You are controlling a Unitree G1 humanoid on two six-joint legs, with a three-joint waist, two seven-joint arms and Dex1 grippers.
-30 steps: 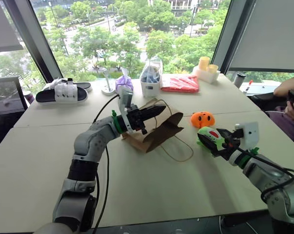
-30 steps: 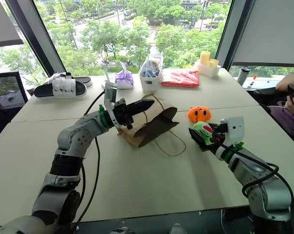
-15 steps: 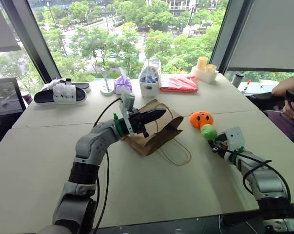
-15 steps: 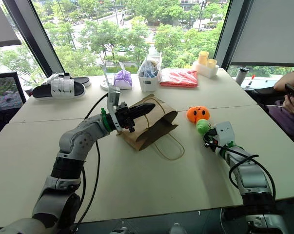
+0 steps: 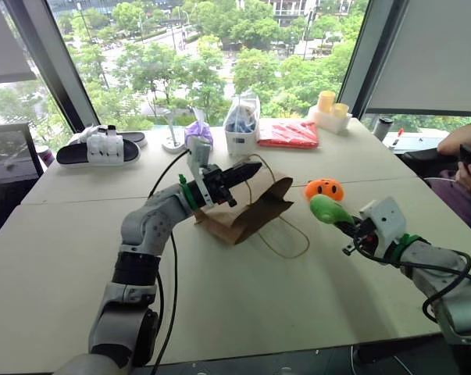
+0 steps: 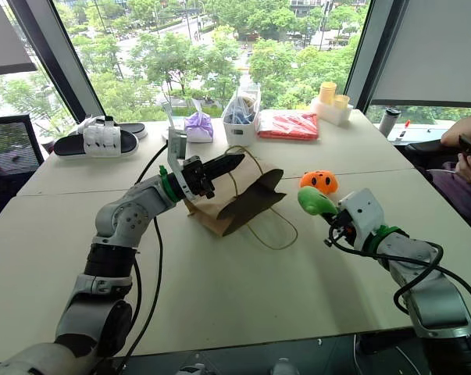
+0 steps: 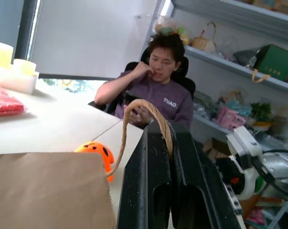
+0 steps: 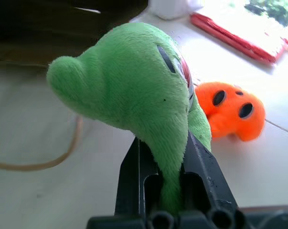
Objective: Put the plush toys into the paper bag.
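The brown paper bag [image 5: 247, 211] lies on the table with its mouth facing right. My left gripper [image 5: 251, 168] is shut on the bag's upper twine handle [image 7: 146, 107] and holds it raised. The other handle [image 5: 291, 244] trails loose on the table. The green plush toy [image 5: 326, 208] hangs above the table to the right of the bag, squeezed in my shut right gripper [image 5: 346, 225]. In the right wrist view, the green plush toy [image 8: 134, 90] bulges out past the fingers [image 8: 201, 167]. The orange plush toy [image 5: 325, 189] sits on the table just behind it.
Along the far edge stand black-and-white slippers [image 5: 102, 147], a purple bag [image 5: 198, 133], a white container [image 5: 241, 129], a red packet [image 5: 288, 134] and yellow cups [image 5: 329, 105]. A person [image 5: 465, 156] sits at the table's right side.
My right gripper has shut on the green plush toy and rolled. The left gripper keeps hold of the handle in place.
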